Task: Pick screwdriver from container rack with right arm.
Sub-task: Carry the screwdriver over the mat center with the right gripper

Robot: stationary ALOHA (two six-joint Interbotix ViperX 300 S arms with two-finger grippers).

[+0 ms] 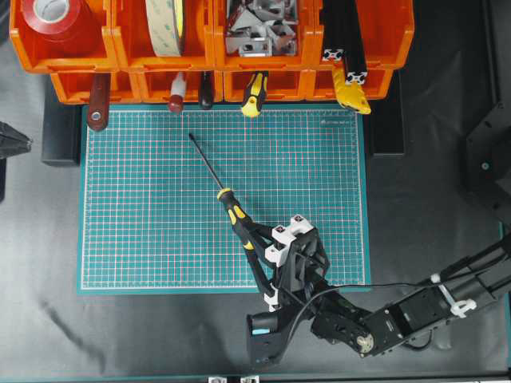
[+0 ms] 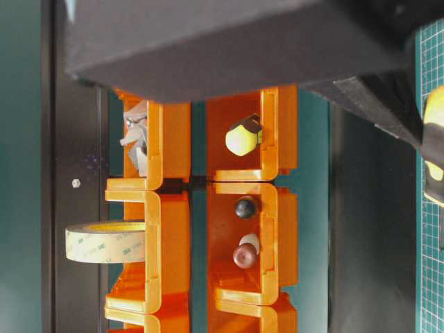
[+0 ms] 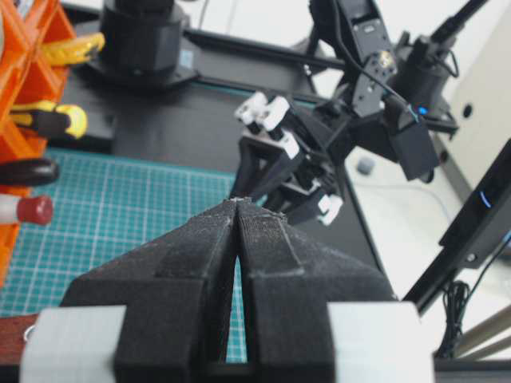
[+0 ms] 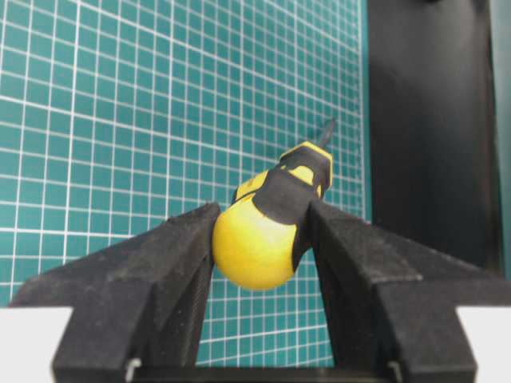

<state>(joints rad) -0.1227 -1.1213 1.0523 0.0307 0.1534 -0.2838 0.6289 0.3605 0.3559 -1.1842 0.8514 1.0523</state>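
Note:
The screwdriver (image 1: 236, 214), with a yellow-and-black striped handle and a thin dark shaft, lies slanted over the green mat (image 1: 144, 223), tip toward the container rack (image 1: 128, 62). My right gripper (image 1: 249, 236) is shut on its handle end. In the right wrist view the handle (image 4: 263, 235) sits between the two black fingers of this gripper (image 4: 263, 211). I cannot tell if the shaft touches the mat. My left gripper (image 1: 12, 144) is at the far left edge, away from the mat's middle; its jaws (image 3: 238, 203) are shut and empty.
The orange rack's front bins hold a smaller yellow-and-black handle (image 1: 255, 94), a dark red handle (image 1: 99, 100), a black handle (image 1: 206, 90) and a red-tipped tool (image 1: 176, 94). Upper bins hold red tape (image 1: 60, 20), a tape roll (image 1: 165, 24) and metal brackets (image 1: 255, 28).

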